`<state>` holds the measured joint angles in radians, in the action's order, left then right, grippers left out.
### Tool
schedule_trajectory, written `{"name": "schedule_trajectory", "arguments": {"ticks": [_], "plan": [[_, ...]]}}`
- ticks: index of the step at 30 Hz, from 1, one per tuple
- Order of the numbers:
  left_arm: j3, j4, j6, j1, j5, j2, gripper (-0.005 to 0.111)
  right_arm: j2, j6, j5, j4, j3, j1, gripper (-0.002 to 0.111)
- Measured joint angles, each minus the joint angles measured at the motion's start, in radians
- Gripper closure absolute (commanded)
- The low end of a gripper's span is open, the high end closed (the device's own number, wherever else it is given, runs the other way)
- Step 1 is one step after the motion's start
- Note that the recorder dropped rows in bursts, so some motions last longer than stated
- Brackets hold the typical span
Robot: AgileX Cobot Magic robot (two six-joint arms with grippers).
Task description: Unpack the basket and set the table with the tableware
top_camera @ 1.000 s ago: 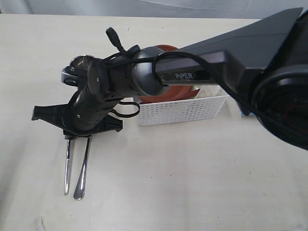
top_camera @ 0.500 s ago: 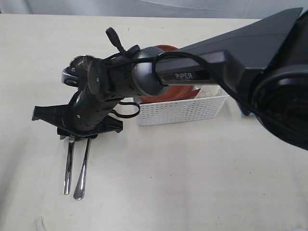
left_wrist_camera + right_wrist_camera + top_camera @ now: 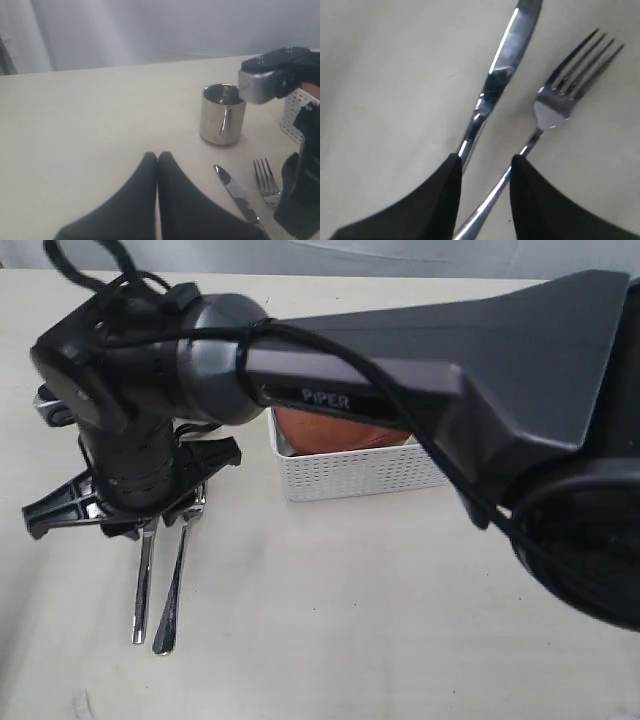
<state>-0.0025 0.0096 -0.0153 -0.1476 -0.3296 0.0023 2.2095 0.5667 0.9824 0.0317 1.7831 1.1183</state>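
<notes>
While knife point(image 3: 142, 590) and fork point(image 3: 174, 590) are lying on the table point(image 3: 350, 630) beside the basket point(image 3: 360, 475), the right arm point(image 3: 400, 350) is hanging over them. Left wrist view: left gripper point(image 3: 157, 156) is pressing together, empty. Right wrist view: right gripper point(image 3: 486, 159) is standing spread above both handles.

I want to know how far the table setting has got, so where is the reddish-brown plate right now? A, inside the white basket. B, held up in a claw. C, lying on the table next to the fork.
A: the exterior view shows the reddish-brown plate standing inside the white basket, behind its perforated front wall.
</notes>
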Motion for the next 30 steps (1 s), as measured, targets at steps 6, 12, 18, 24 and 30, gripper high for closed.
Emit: {"name": "schedule_trajectory", "arguments": {"ticks": [6, 12, 18, 24, 30], "plan": [[0.000, 0.000, 0.000, 0.000, 0.000, 0.000, 0.107, 0.065, 0.018, -0.011, -0.032, 0.004, 0.026, 0.068], [0.000, 0.000, 0.000, 0.000, 0.000, 0.000, 0.107, 0.069, 0.014, -0.041, -0.032, 0.004, 0.026, 0.066], [0.000, 0.000, 0.000, 0.000, 0.000, 0.000, 0.107, 0.085, 0.012, -0.058, -0.032, 0.004, 0.026, 0.066], [0.000, 0.000, 0.000, 0.000, 0.000, 0.000, 0.107, 0.105, 0.012, -0.063, -0.032, 0.004, 0.026, 0.066], [0.000, 0.000, 0.000, 0.000, 0.000, 0.000, 0.107, 0.107, -0.001, -0.089, -0.042, 0.004, 0.026, 0.068]]}}
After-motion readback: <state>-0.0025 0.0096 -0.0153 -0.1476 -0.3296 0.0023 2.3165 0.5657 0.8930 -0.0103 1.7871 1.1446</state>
